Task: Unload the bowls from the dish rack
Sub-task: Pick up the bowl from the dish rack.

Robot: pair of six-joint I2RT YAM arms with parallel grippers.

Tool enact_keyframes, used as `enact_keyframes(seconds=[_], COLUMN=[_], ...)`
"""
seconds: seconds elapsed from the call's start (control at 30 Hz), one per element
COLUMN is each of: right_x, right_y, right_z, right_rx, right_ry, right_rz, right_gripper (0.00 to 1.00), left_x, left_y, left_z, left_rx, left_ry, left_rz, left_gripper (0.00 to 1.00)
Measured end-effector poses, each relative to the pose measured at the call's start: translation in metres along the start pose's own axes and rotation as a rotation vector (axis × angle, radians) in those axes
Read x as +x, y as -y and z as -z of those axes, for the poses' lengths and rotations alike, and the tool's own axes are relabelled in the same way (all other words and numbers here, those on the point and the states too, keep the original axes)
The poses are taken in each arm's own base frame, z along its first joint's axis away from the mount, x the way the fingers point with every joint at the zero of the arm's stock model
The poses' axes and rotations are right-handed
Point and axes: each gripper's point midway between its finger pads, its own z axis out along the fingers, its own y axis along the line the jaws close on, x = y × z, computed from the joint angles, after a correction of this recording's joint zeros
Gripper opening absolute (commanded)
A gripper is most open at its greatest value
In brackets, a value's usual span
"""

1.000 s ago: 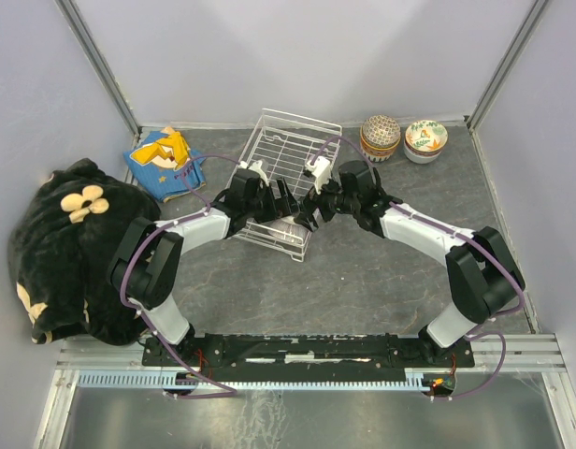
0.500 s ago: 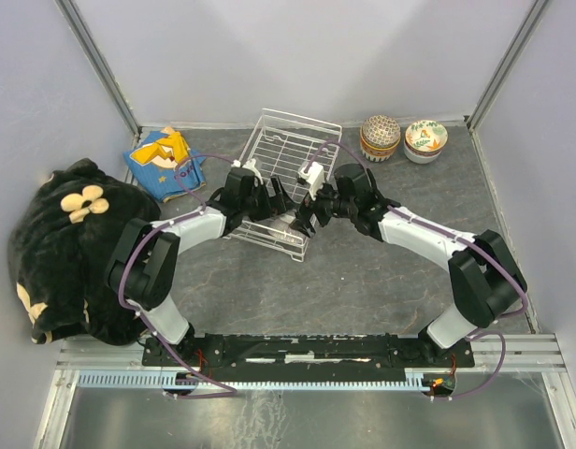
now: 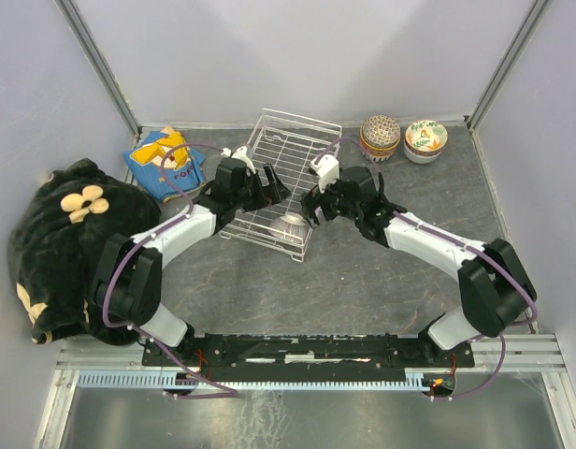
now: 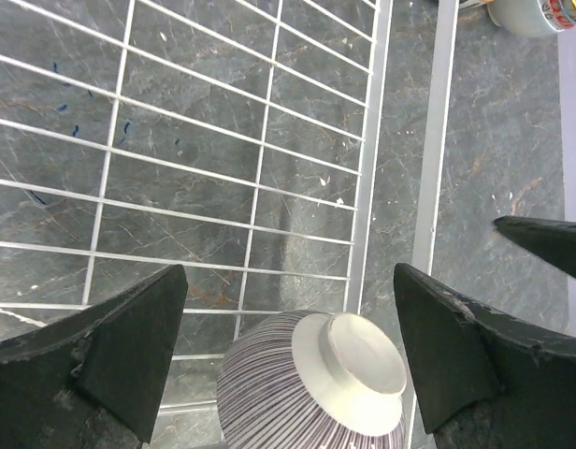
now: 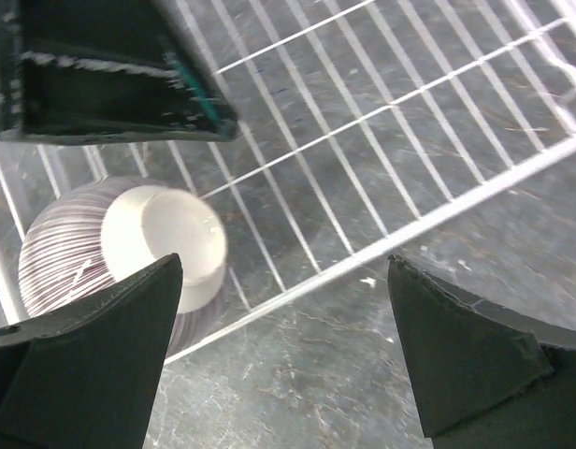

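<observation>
Now both hands are hanging wide open over the white dish rack. The left hand and the right hand are holding nothing. One striped bowl is lying upside down inside the rack, at its near end, with its white foot pointing up. The hands are just above it, one on each side. A dotted bowl and a white-inside bowl are sitting on the grey surface, right of the rack.

1. left arm: elbow out to the left, forearm angled inward and forward.
2. left gripper: jaws spread wide, empty.
3. right arm: mirrored pose, elbow out to the right.
4. right gripper: jaws spread wide, empty, facing the left gripper, apart from it.
</observation>
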Motion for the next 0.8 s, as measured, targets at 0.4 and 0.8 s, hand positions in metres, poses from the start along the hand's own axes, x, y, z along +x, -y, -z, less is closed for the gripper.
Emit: enact_keyframes(seconds=[0.4, 0.8], right_x=[-0.048, -0.036], right_y=[0.058, 0.069], right_z=[0.07, 0.099], right_rx=[0.337, 0.419], right_ry=[0.139, 0.156], right_rz=[-0.156, -0.23], right_gripper=[1.0, 1.0], left_x=[0.0, 0.03], left_y=[0.054, 0.049], left_z=[0.018, 0.017], left_rx=[-0.001, -0.25], left_ry=[0.007, -0.039], left_rz=[-0.244, -0.491], left_gripper=[0.96, 0.95])
